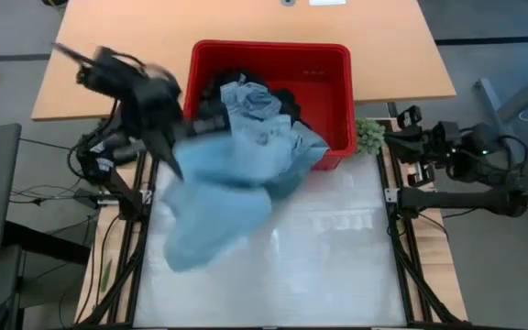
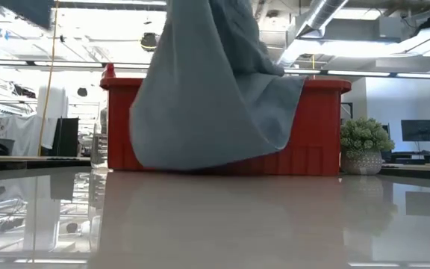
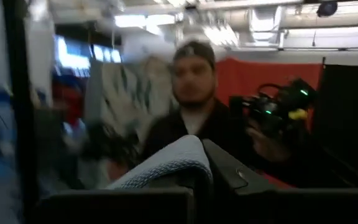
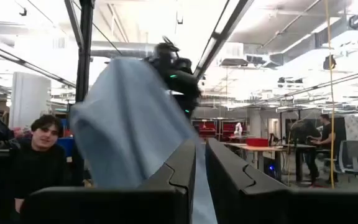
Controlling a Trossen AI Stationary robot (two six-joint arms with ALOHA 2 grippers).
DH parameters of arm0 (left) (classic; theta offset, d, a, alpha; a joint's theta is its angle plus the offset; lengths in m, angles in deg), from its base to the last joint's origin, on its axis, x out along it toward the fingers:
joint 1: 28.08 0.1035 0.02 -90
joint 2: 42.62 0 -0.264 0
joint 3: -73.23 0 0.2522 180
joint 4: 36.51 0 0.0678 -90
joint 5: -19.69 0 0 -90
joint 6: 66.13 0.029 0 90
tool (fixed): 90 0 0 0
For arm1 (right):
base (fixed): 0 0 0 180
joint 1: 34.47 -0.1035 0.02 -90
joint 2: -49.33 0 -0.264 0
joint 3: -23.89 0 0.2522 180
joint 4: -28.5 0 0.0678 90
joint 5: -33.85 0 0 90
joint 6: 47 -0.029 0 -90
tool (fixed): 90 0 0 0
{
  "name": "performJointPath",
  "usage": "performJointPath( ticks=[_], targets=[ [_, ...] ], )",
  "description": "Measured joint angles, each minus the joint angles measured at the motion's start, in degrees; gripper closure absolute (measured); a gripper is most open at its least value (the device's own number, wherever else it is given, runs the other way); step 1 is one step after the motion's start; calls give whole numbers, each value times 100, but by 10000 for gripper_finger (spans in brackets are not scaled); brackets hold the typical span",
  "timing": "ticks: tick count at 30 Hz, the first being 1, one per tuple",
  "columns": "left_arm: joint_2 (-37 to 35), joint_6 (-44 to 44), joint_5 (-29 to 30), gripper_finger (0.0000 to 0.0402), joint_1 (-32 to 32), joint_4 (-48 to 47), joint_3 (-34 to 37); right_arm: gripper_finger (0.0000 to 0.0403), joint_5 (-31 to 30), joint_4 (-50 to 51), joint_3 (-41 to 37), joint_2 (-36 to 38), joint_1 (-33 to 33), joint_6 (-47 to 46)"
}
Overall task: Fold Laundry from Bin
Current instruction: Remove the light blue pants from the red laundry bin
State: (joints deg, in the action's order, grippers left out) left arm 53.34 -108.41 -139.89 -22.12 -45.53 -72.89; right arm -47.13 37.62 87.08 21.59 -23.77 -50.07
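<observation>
Your left gripper [image 1: 174,151] has its jaws clamped on the blue-grey garment [image 1: 223,188], lifted and trailing from the bin [image 1: 337,101] over the table [image 1: 337,247]; right gripper [image 1: 401,137] waits at the table's right edge, jaw state unclear.

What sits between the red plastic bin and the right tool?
A small green fuzzy plant, seen in the high view just off the red plastic bin's corner, before the parked right tool.
</observation>
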Motion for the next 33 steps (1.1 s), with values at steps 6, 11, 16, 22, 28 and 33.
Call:
performJointPath(
  ticks=[6,11,16,22,28,33],
  targets=[
    [30,2375,3510,401,-723,-5865,7,337,6,388,-1,-60,-4,-132],
    [496,1887,5212,401,-1102,-8255,18,337,250,527,-2,-221,-4,-597],
    [793,1856,5679,401,-1616,-9348,44,337,785,609,-2,-595,-119,-1058],
    [719,1860,5886,401,-2482,-9450,1057,337,440,449,-2,-1399,-758,-1555],
    [47,1470,6376,401,-3429,-9153,2248,337,-865,284,336,-2383,-1770,-1960],
    [-903,1276,7035,401,-4161,-7815,3459,337,-1578,908,1160,-3255,-2410,-2058]
  ],
)
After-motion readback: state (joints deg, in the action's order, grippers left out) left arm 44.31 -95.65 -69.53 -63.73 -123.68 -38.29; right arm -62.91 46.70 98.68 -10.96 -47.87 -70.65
